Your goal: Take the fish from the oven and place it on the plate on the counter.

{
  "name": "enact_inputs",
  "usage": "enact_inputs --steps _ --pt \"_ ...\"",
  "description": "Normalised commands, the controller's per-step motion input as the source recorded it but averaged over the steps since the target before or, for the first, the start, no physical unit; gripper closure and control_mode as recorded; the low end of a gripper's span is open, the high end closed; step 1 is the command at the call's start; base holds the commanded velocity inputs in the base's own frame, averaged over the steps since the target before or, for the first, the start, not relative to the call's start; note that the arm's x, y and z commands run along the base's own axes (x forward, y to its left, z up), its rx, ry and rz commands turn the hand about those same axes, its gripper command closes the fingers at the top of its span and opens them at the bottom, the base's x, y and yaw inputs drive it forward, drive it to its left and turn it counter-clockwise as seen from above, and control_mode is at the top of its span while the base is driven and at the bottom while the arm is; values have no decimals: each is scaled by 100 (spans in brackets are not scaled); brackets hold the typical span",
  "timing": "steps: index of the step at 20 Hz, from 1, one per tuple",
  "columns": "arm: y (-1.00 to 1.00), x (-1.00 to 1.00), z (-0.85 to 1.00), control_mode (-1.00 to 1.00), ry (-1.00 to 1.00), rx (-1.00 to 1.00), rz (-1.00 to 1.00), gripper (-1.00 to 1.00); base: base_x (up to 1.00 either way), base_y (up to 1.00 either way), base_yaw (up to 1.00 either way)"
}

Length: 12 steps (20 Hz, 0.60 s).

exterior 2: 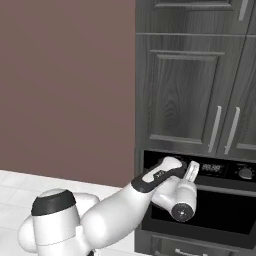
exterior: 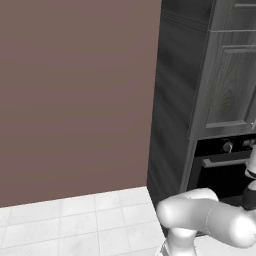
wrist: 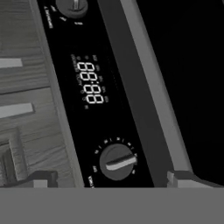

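the gripper [wrist: 111,179] hangs right up against the oven [exterior 2: 210,210] front — fingers spread wide, holding nothing — beside its door handle [wrist: 153,87] and knob [wrist: 116,162].

One built-in black oven [exterior 2: 200,200]. Two round dark knobs [wrist: 116,162] on its panel. One white-digit digital display [wrist: 90,83]. One long grey door handle [wrist: 151,83]. Two slim vertical silver cabinet handles [exterior 2: 215,129].
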Motion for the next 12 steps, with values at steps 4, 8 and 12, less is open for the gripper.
enact_inputs --steps 4,8,12 --pt "-56 15 -1 -100 0 2 15 -100 0 0 0" --pt "-52 2 0 -100 0 4 22 -100 0 0 0" --pt "-50 0 -11 -100 0 6 22 -100 0 0 0"
